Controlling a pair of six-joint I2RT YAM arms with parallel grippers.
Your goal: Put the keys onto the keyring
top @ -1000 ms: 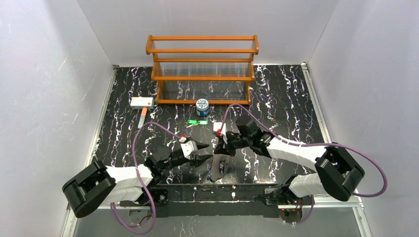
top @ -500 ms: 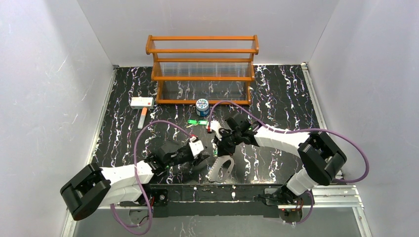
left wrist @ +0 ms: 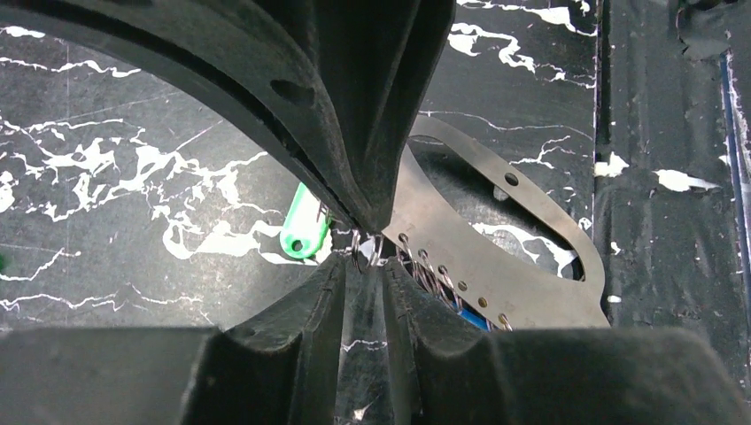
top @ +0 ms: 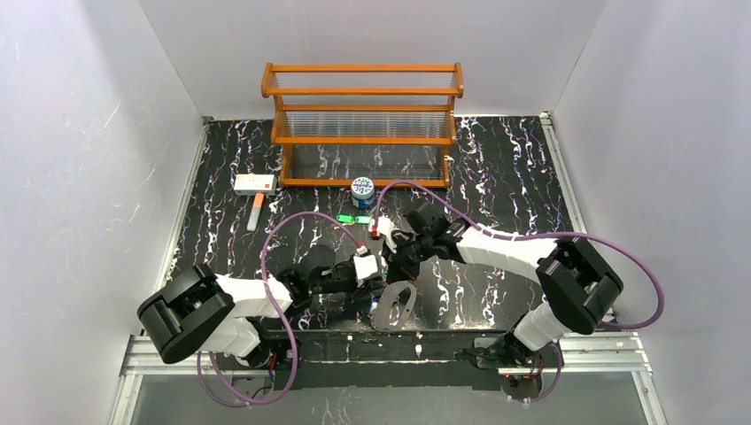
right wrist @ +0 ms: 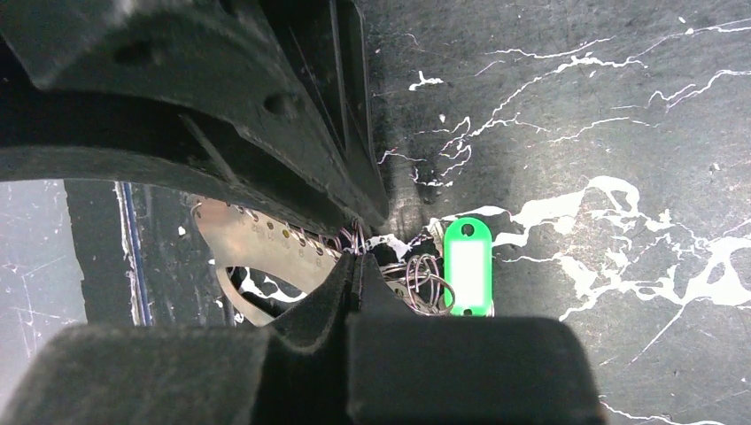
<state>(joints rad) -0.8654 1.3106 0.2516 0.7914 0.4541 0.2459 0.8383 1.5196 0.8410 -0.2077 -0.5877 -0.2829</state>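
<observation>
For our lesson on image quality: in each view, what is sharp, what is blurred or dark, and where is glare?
Top view: evenly lit, sharp. Left wrist view: the left pincer looms dark and soft; the keyring behind is crisp. Right wrist view: the right pincer is a dark blur; the green key is bright and sharp; no harsh glare.

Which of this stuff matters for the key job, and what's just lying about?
Job: keys, keyring.
Lying about: can, white box, orange stick, wooden rack.
</observation>
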